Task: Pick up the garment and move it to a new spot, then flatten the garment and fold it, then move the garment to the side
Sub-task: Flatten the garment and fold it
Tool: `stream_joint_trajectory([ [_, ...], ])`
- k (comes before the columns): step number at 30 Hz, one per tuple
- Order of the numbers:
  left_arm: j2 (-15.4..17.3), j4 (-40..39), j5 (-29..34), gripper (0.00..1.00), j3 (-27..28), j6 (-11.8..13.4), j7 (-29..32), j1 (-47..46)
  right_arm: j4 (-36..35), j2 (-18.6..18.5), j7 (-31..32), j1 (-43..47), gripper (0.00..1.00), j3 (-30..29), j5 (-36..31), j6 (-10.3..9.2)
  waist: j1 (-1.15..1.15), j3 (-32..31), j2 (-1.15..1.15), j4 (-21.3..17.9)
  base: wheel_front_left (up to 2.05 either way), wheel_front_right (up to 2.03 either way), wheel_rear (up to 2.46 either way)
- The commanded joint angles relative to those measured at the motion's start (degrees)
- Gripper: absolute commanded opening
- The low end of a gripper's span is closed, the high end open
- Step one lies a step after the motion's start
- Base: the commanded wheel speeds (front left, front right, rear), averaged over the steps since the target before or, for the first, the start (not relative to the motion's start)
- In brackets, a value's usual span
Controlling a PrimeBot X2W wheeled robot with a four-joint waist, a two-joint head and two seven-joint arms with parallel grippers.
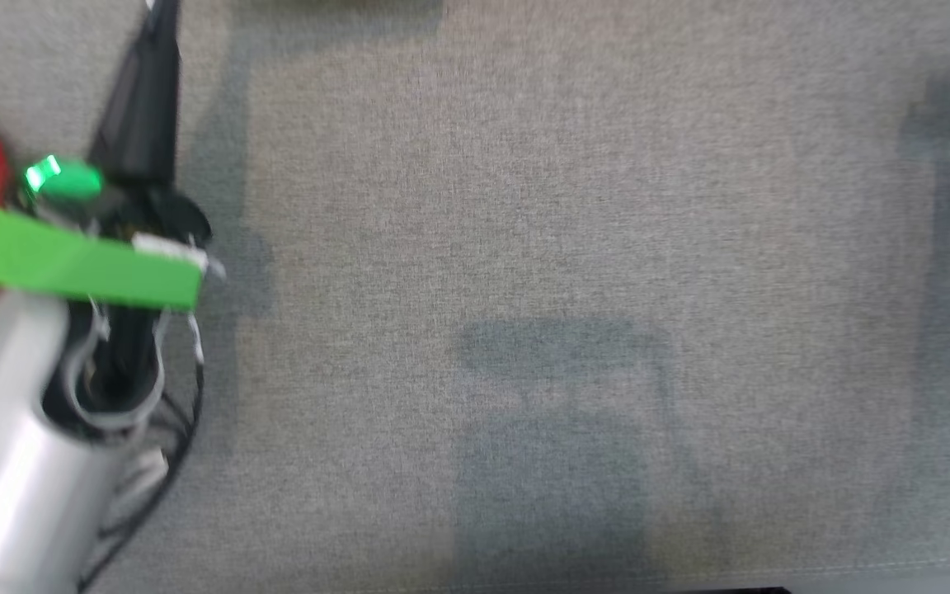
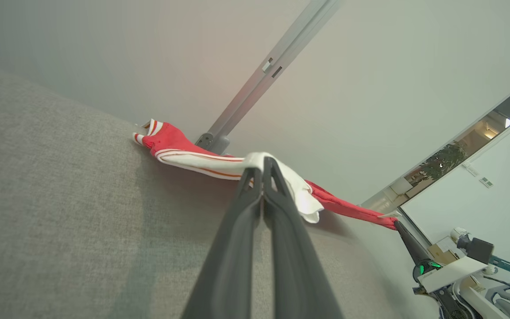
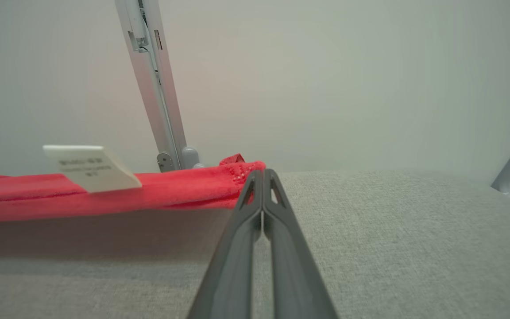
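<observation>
Red garment [image 2: 175, 144], clamped by both the left end effector [image 2: 264, 163] and right end effector [image 3: 262, 173], wants an even, taut lift clear of the grey surface [image 2: 60, 199].

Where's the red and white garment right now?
In the left wrist view, the red and white garment stretches along the far edge of the grey fabric surface, pinched in both arms' jaws.
</observation>
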Motion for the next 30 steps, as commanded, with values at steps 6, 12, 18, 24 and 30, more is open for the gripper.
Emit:
stream_joint_trajectory([
  [6, -1.0, -3.2, 1.2, 0.0, 1.5, -0.2, -0.1, 15.9, 0.0, 0.7, -0.2, 12.8, 0.0, -2.9, 0.7, -0.11, 0.0, -12.6, 0.0, -1.4, 0.0, 0.0, 0.0],
  [12, -2.7, -4.8, 2.6, 0.0, 2.5, -0.2, -0.2, 27.3, -0.6, 0.5, -0.2, 21.7, 0.0, -4.4, 0.7, -0.11, 0.0, -17.4, 0.0, -1.0, 0.0, 0.0, 0.0],
  [18, -3.8, -7.6, 4.6, 0.0, 1.4, -0.2, -0.2, 35.0, -4.9, -0.1, -0.2, 30.9, 0.0, -5.0, 1.7, -0.11, 0.0, -21.0, 0.0, -0.3, 0.0, 0.0, 0.0],
  [24, -2.6, -9.7, 5.4, 0.0, -0.8, -0.2, -0.2, 40.4, -10.7, -0.8, -0.2, 40.8, 0.0, -6.5, 1.5, -0.11, 0.0, -23.9, 0.0, -0.5, 0.0, 0.0, 0.0],
  [30, -2.0, -9.2, 5.2, 0.0, -2.4, -0.2, -0.1, 40.5, -13.8, -1.9, -0.2, 45.3, 0.0, -4.7, -0.2, -0.11, 0.0, -25.1, 0.0, -1.6, 0.0, 0.0, 0.0],
])
